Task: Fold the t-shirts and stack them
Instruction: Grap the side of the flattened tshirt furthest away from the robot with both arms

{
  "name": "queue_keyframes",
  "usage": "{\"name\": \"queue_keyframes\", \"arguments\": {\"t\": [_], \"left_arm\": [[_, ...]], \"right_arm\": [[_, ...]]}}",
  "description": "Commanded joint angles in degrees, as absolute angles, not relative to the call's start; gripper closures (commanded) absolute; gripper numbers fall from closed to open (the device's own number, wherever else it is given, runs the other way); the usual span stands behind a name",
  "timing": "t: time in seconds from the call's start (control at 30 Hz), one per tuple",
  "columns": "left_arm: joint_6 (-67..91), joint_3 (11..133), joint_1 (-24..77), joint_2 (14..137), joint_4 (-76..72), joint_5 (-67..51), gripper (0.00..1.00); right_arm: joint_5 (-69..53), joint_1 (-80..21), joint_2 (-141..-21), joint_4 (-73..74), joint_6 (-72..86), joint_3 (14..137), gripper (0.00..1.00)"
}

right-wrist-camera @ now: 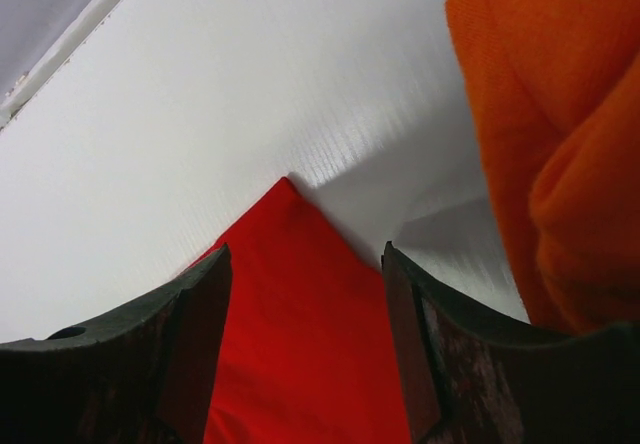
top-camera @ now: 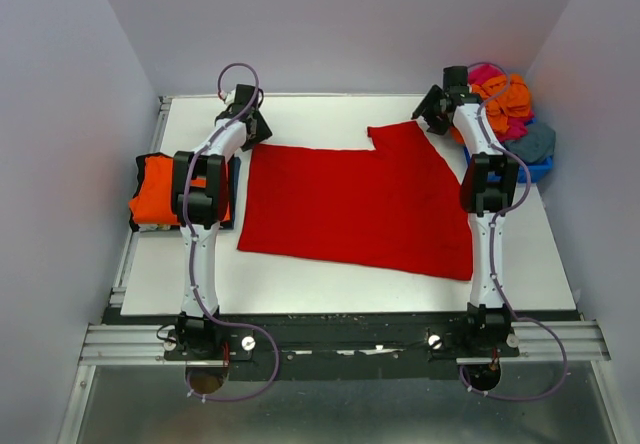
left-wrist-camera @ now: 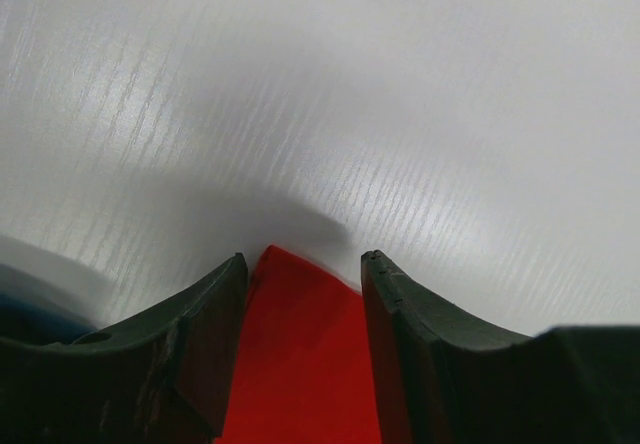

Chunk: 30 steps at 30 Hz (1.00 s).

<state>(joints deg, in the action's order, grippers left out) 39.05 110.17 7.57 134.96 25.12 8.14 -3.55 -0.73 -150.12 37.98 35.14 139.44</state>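
A bright red t-shirt lies flat, folded in half lengthwise, across the middle of the white table. My left gripper is low at its far left corner. In the left wrist view the gripper is open, with the red corner lying between the fingers. My right gripper is at the shirt's far right corner. In the right wrist view it is open too, with the pointed red corner between the fingers. A folded orange t-shirt lies at the table's left edge on a dark layer.
A blue bin at the back right holds a heap of orange, magenta and grey-blue shirts. Orange cloth hangs close to the right of my right gripper. Walls enclose the table on three sides.
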Motion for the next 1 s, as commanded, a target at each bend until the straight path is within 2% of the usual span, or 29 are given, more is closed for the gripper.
{"name": "queue_keyframes", "arguments": {"t": [0.0, 0.1, 0.3, 0.4, 0.63, 0.73, 0.97], "left_arm": [[38.94, 108.11, 7.12, 135.97, 25.75, 5.28, 0.41], [38.85, 108.02, 6.86, 135.88, 25.49, 4.84, 0.41], [38.67, 107.84, 6.86, 135.97, 25.05, 3.78, 0.41], [38.50, 107.84, 6.86, 136.23, 24.96, 3.60, 0.41], [38.49, 108.11, 6.77, 136.23, 25.05, 3.25, 0.42], [38.76, 108.19, 6.77, 135.79, 24.87, 2.64, 0.42], [38.32, 106.44, 6.77, 134.56, 24.17, 2.11, 0.42]], "right_arm": [[-5.45, -0.44, -152.49, 40.34, 37.17, 141.94, 0.31], [-6.41, -0.79, -152.32, 39.81, 37.44, 140.45, 0.40], [-5.98, -1.41, -151.70, 40.25, 37.27, 139.57, 0.41], [-6.41, -1.41, -151.70, 40.43, 37.18, 138.96, 0.45], [-3.78, -2.02, -151.35, 42.88, 36.56, 139.13, 0.44], [-2.21, -2.98, -150.91, 44.12, 35.87, 139.57, 0.40], [0.97, -5.27, -151.43, 46.76, 33.84, 141.15, 0.41]]}}
